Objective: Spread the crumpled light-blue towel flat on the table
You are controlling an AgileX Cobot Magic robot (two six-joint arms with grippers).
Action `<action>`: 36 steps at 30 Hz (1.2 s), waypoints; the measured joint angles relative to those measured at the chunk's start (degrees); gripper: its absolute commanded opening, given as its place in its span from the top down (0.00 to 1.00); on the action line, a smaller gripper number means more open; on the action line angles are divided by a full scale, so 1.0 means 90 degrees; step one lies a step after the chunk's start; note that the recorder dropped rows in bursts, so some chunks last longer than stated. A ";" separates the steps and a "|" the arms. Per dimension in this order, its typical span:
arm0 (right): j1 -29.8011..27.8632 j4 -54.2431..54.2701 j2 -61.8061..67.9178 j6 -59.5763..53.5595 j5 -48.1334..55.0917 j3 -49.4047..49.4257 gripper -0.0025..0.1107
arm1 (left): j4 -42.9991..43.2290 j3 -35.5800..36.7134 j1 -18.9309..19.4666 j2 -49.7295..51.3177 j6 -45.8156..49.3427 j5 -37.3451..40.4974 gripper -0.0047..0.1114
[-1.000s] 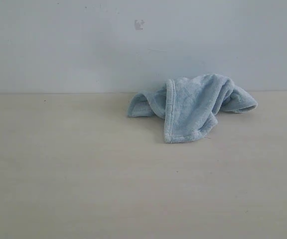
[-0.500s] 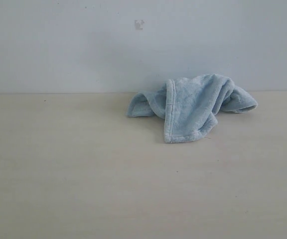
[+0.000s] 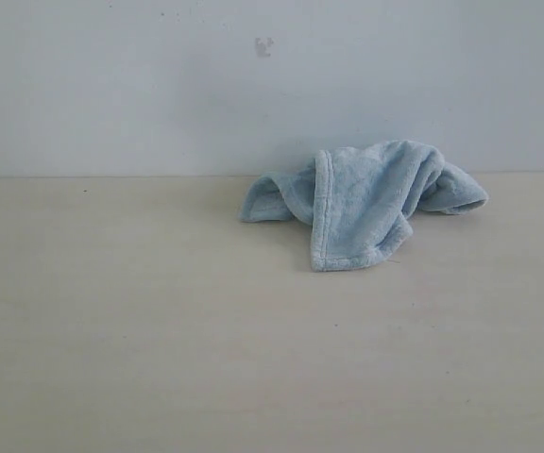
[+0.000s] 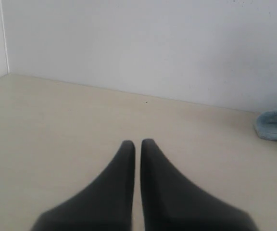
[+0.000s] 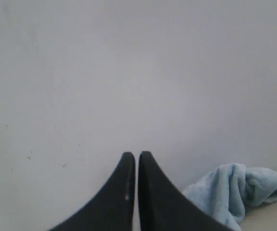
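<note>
The left gripper (image 4: 137, 144) is closed: its two dark fingers stand almost together, with only a thin slit between them, and nothing is held. It hangs over bare table (image 4: 56, 125). The towel (image 4: 275, 126) is well apart from it, far beyond the tips and near the wall (image 4: 153, 43); only one blue end of the towel shows in the left wrist view.

The right gripper (image 5: 136, 156) is also closed and holds nothing. It points toward the wall (image 5: 129, 72). The towel (image 5: 234, 190) lies beyond its tips and to one side, not touching them. How near it is I cannot tell.

Neither gripper appears in the exterior view. There the towel (image 3: 362, 203) lies on the far part of the table (image 3: 159, 330), a little right of the middle, close to the wall (image 3: 159, 85).

The towel is pale light blue and fluffy, and it is crumpled into a low heap. A broad flap hangs toward the near side, with a hemmed edge running down its left side and around its rounded near corner. On the left a fold rises in a small arch. On the right a rolled fold sticks out and ends in a rounded tip. A small grey mark (image 3: 263, 46) is on the wall, above the towel and to its left.
</note>
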 measured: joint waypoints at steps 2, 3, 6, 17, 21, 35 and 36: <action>0.0126 -0.0598 0.0257 0.0242 0.0720 -0.0568 0.95 | 0.0000 0.0000 0.0000 0.0000 0.0000 0.0000 0.92; 0.0241 -0.0850 0.0513 0.0271 0.1138 -0.0946 0.95 | 0.0000 0.0000 0.0000 0.0000 0.0000 0.0000 0.92; 0.0731 -0.1145 0.1624 -0.0572 0.2391 -0.2124 0.95 | 0.0000 0.0000 0.0000 0.0000 0.0000 0.0000 0.92; 0.1703 -0.1316 0.7800 -0.3633 0.4983 -0.5791 0.95 | 0.0000 0.0000 0.0000 0.0000 0.0000 0.0000 0.92; 0.1163 -0.0635 0.9590 -0.4405 0.5151 -0.6865 0.95 | 0.0000 0.0000 0.0000 0.0000 0.0000 0.0000 0.92; 0.0772 0.3181 1.3296 -0.7477 0.6167 -1.0046 0.43 | 0.0000 0.0000 0.0000 0.0000 0.0000 0.0000 0.92; 0.0782 0.3194 1.3440 -0.7445 0.6167 -1.0197 0.43 | 0.0000 0.0000 0.0000 0.0000 0.0000 0.0000 0.92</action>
